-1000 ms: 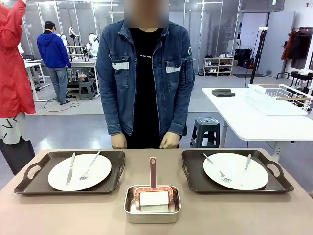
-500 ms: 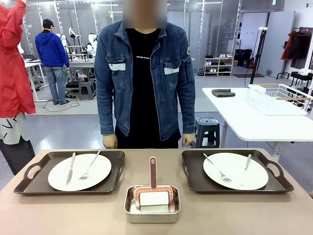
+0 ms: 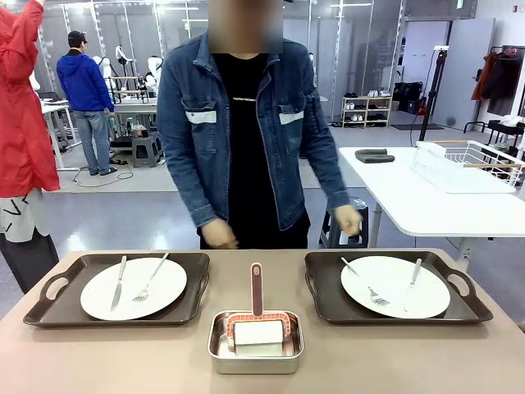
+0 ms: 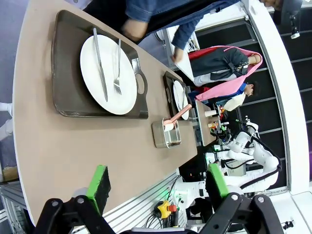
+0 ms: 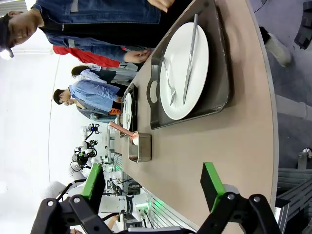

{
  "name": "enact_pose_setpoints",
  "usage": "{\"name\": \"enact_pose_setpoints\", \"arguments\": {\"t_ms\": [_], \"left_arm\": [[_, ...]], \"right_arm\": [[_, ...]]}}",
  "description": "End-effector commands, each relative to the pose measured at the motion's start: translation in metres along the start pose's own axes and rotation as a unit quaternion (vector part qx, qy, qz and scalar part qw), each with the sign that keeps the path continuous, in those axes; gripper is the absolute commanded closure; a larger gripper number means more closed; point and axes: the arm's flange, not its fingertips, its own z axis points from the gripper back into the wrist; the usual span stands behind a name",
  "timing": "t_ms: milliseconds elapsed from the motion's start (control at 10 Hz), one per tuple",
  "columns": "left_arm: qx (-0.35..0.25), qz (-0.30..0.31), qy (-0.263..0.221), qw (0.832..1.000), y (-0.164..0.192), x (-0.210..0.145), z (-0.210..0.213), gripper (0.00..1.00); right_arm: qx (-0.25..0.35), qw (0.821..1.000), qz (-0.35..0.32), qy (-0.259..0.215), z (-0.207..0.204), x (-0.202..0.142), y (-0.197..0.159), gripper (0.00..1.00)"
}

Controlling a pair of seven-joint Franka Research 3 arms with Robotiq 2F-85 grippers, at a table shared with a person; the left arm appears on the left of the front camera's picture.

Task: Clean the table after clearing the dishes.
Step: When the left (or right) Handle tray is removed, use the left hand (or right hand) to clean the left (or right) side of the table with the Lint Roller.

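Beige-brown and matte, the desk carries two dark brown trays, two white plates, two knives, two forks, one steel pan and one brush. Left of the pan sits the left tray with the left plate, left knife and left fork. Right of the pan sits the right tray with the right plate, right knife and right fork.

The brush lies in the pan, its pinkish handle pointing toward the person. What the white block under its head is, I cannot tell. The front view's bottom edge cuts the desk off just nearside of the pan. The person's hand beyond the pan to its left and the person's other hand to its right are both smeared, fingers unreadable.

The left hand hangs at the desk's edge on the left tray's side of the pan, wrist rolled so the desk runs sideways, its green-padded fingers spread wide with nothing between them. The right hand hangs likewise on the right tray's side, spread wide and holding nothing.
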Motion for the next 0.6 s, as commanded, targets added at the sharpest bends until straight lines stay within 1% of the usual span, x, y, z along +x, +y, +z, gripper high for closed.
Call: {"name": "enact_pose_setpoints", "arguments": {"t_ms": [0,500], "left_arm": [[-0.004,-0.003,-0.004,1.000,-0.0009,-0.0008,0.0027,0.00],[-0.004,-0.003,-0.004,1.000,-0.0009,-0.0008,0.0027,0.00]], "right_arm": [[0.002,1.000,0.003,-0.003,0.0000,0.0012,0.0024,0.00],[0.002,1.000,0.003,-0.003,0.0000,0.0012,0.0024,0.00]]}}
